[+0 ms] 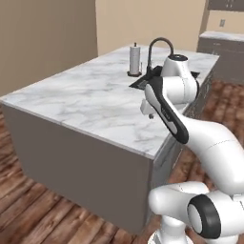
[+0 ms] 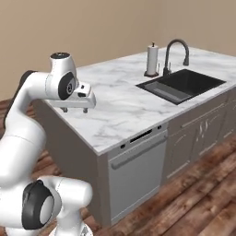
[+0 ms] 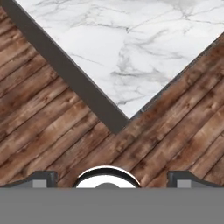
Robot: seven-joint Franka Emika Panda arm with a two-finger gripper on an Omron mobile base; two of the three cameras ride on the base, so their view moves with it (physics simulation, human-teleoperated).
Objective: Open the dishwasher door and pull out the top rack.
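The dishwasher door is a plain grey panel in the island's front, standing upright and closed, with a horizontal bar handle near its top. The top rack is hidden behind the closed door. My gripper hangs over the near corner of the marble counter, up and to the left of the door and well clear of it. Its fingers point down, are spread wide and hold nothing. In the hand view the fingertips frame the counter corner and the wood floor below.
A black sink with a dark arched faucet and a paper towel roll sit farther along the counter. Grey handled cabinet doors stand right of the dishwasher. Wood floor lies open in front of the island.
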